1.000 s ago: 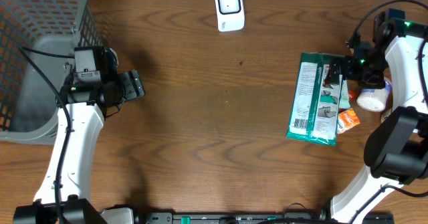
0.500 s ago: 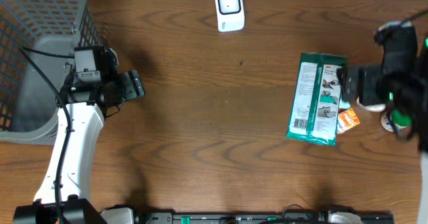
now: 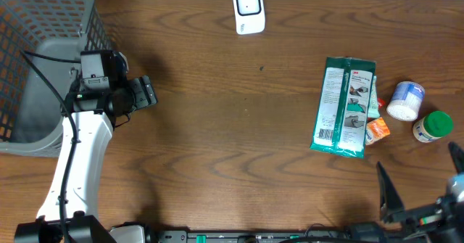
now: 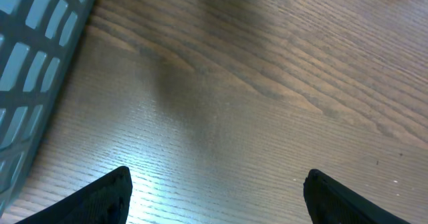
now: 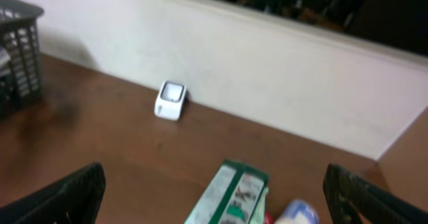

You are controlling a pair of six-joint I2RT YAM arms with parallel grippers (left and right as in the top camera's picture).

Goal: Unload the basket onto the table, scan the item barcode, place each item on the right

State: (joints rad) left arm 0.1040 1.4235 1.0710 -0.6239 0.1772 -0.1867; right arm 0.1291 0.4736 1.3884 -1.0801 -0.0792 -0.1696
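Right wrist view: my right fingers (image 5: 73, 194) are standing spread wide at the bottom corners, pinching nothing and hanging above the bench (image 5: 100, 144). Just beyond them the green packet (image 5: 231, 192) is lying flat on the wood, with a white-lidded jar (image 5: 294, 214) sitting near its right side. Farther back the white scanner (image 5: 169, 100) is standing close to the wall (image 5: 267, 70), well apart from the packet. The grey basket (image 5: 17, 47) is showing at the far left.

In the left wrist view my left fingers (image 4: 100, 198) are also spread and empty, hovering over bare wood beside the basket's wall.

From overhead, the packet is resting on the right part of the bench, printed side up. An orange sachet (image 3: 377, 130) is touching its lower right edge, and a green-capped bottle (image 3: 433, 125) is standing just past the jar.
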